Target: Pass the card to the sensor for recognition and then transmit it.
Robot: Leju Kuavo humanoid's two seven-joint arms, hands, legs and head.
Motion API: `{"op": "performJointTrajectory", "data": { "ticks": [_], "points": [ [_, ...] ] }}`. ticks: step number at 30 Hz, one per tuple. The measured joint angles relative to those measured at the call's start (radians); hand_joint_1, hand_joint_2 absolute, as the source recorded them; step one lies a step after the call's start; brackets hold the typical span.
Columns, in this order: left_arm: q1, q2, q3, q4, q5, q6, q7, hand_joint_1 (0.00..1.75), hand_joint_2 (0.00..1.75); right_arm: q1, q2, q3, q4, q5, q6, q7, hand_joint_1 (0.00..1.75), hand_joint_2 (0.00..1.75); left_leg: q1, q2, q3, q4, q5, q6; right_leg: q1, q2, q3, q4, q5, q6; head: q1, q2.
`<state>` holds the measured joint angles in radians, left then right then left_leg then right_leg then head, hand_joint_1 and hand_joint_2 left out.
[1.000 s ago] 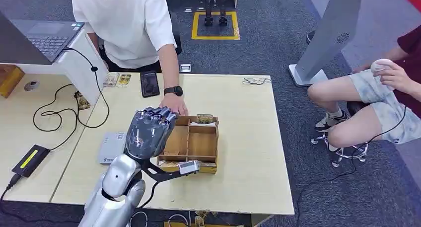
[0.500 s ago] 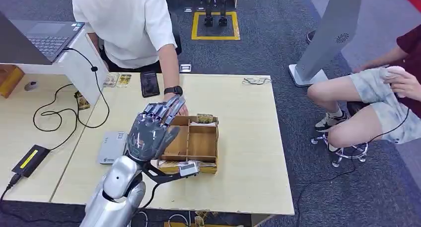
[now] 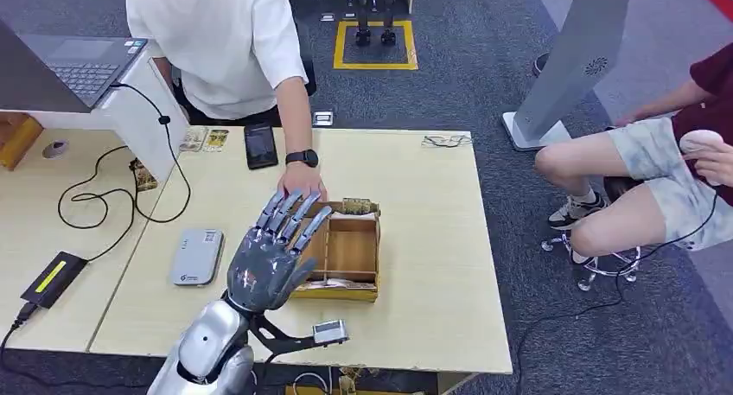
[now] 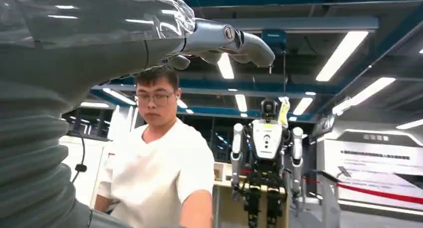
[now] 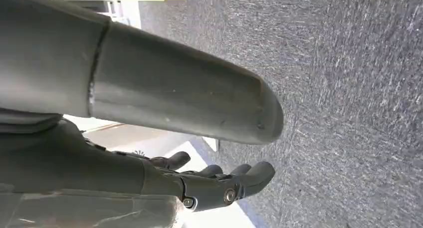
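Note:
My left hand (image 3: 272,255) is raised over the near left part of the wooden divided box (image 3: 354,252), palm away from me, fingers spread, nothing in it. In the left wrist view the same hand (image 4: 219,38) is empty and points at a person in a white shirt (image 4: 159,173). The grey card reader (image 3: 197,257) lies flat on the table left of the hand. Small cards (image 3: 356,207) stand at the box's far edge. A person's hand (image 3: 302,185) rests on the table just beyond the box. My right hand (image 5: 219,183) hangs over dark carpet, fingers loosely extended, holding nothing.
A black phone (image 3: 260,144) and small cards (image 3: 205,138) lie at the table's far edge. Cables (image 3: 104,200) and a black box (image 3: 52,278) sit on the left table, near a laptop (image 3: 78,62). Another person (image 3: 666,170) sits to the right.
My left hand has dropped lower and nearer to me, and its curled fingers have spread wide. The card reader, partly hidden before, is now uncovered.

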<state>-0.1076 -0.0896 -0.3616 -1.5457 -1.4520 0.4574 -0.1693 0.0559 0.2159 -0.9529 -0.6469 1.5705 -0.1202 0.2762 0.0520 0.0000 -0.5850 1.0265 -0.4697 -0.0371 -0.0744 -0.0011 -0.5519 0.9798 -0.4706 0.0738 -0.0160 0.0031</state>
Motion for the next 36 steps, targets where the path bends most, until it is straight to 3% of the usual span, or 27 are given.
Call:
{"op": "performJointTrajectory", "data": {
  "ticks": [13, 21, 36],
  "points": [
    [0.048, 0.051, -0.011, 0.0, 0.122, -0.054, -0.089, 0.0, 1.75, 0.007, 0.007, -0.016, -0.028, 0.0, 0.003, 0.011, 0.0, 0.0, 0.0, 0.0, 0.0, 0.0, 0.0, 0.0, 0.0, 0.0, 0.0, 0.0, 0.0, 0.0, 0.0, 0.0],
    [0.048, 0.08, -0.047, 0.037, 0.1, -0.087, -0.066, 0.0, 1.75, 0.006, 0.007, -0.018, -0.028, 0.0, 0.0, 0.014, 0.0, 0.0, 0.0, 0.0, 0.0, 0.0, 0.0, 0.0, 0.0, 0.0, 0.0, 0.0, 0.0, 0.0, 0.0, 0.0],
    [0.013, 0.095, -0.084, 0.156, 0.058, -0.114, -0.013, 0.0, 1.75, 0.002, 0.005, -0.017, -0.025, 0.0, -0.006, 0.013, 0.0, 0.0, 0.0, 0.0, 0.0, 0.0, 0.0, 0.0, 0.0, 0.0, 0.0, 0.0, 0.0, 0.0, 0.0, 0.0]
  ]
}}
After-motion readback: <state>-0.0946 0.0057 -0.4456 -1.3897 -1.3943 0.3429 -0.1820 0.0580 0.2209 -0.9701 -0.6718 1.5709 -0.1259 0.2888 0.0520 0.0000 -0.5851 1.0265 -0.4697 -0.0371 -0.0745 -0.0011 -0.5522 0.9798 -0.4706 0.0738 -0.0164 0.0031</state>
